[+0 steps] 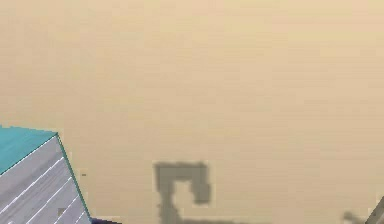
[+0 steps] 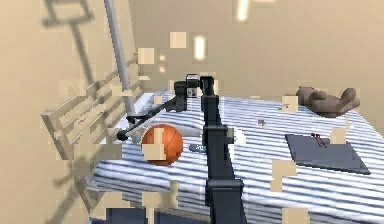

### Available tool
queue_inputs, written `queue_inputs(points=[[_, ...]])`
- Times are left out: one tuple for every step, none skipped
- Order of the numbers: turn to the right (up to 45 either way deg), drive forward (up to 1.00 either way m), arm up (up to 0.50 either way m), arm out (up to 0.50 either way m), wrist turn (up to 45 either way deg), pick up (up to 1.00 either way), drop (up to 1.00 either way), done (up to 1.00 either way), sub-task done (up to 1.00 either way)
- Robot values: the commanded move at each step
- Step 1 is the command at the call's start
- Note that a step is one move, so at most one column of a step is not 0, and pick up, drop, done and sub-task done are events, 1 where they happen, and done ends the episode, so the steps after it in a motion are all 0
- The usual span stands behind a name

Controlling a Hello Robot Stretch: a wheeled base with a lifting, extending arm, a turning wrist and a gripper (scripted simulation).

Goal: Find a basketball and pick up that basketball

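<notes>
Your dark gripper (image 2: 138, 127) sits near the round orange basketball (image 2: 164, 145) on the striped bed (image 2: 268, 152); its hold you cannot tell

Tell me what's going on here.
The Stretch robot's arm reaches out over a striped bed, with the gripper at an orange basketball lying on the covers. Whether it holds anything cannot be told. A brown teddy bear and a flat dark thing lie farther along.
</notes>
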Motion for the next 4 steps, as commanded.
queue_inputs(points=[[0.0,0.00,0.00,0.00,45.0,0.00,0.00,0.00,0.00],[0.0,0.00,0.00,0.00,6.0,0.00,0.00,0.00,0.00],[0.0,0.00,-0.30,0.00,0.0,0.00,0.00,0.00,0.00],[0.0,0.00,0.00,0.00,0.0,1.00,0.00,0.00,0.00]])
